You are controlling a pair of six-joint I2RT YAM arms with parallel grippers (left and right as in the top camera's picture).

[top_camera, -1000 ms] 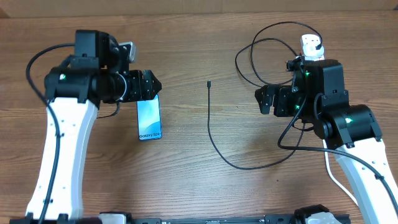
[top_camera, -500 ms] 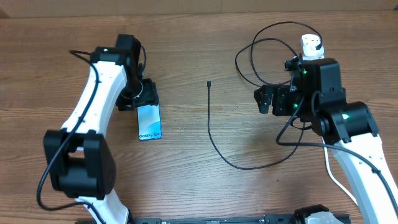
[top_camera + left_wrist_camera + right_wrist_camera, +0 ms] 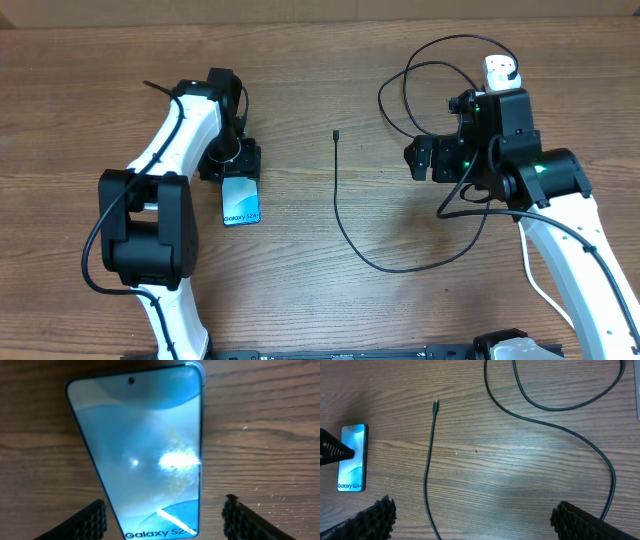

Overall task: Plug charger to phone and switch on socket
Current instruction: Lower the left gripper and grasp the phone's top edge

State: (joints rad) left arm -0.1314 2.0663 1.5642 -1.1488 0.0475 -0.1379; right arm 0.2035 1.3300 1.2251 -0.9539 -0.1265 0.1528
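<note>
Wooden table (image 3: 300,300), two arms at work. The phone (image 3: 240,200) lies flat and face up on the left half, long axis running away from the robot, its light blue screen lit and the "Galaxy S24" text at the near end. The left gripper (image 3: 236,163) hangs over the phone's far end, jaws spread wide. From the left wrist, the ribbed fingertips (image 3: 92,520) stand either side of the phone with wood showing between each pad and its edge, so nothing is gripped. The charger (image 3: 338,200) lies loose in the middle of the table. Its connector tip (image 3: 336,134) points away from the robot and sits well apart from the phone, to that phone's right. From the tip the cable runs straight back toward the robot, curves right, then loops up behind the right arm toward the socket (image 3: 497,68) at the far right edge – a black plug (image 3: 512,73) sits on it, though seating is hard to judge from above. The right gripper (image 3: 419,160) hovers between tip and socket, jaws wide, holding nothing.
</note>
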